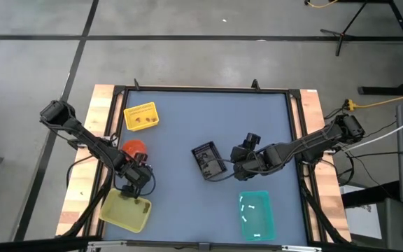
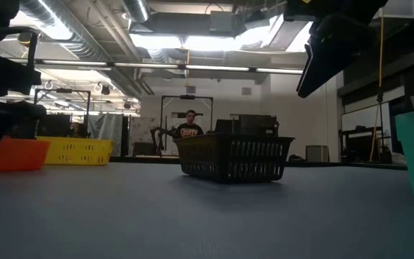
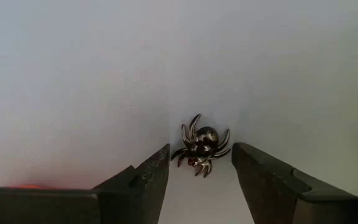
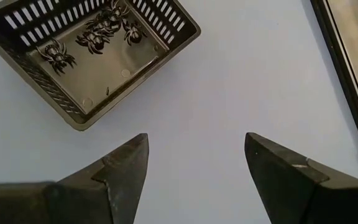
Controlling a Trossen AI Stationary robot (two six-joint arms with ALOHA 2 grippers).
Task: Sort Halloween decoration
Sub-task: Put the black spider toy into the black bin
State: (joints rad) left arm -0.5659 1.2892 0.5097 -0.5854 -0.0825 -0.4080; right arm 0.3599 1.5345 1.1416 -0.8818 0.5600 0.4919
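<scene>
Blue mat point(image 3: 73, 74); left pincer point(image 3: 201, 168) straddling spider point(image 3: 199, 151).

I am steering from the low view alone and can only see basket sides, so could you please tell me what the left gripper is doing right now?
Observer: The left gripper is open over bare table, with a dark spider trinket lying between its fingertips, not yet gripped.
Operator: Thank you. Is anything in the black basket in front of me?
Observer: Yes, the black basket holds several dark spiders along one wall.
Operator: And where is the right gripper, please?
Observer: The right gripper is open and empty above bare table, just beside that basket.
Operator: Does the teal basket hold anything?
Observer: The teal basket contains a few small white pieces.
</scene>
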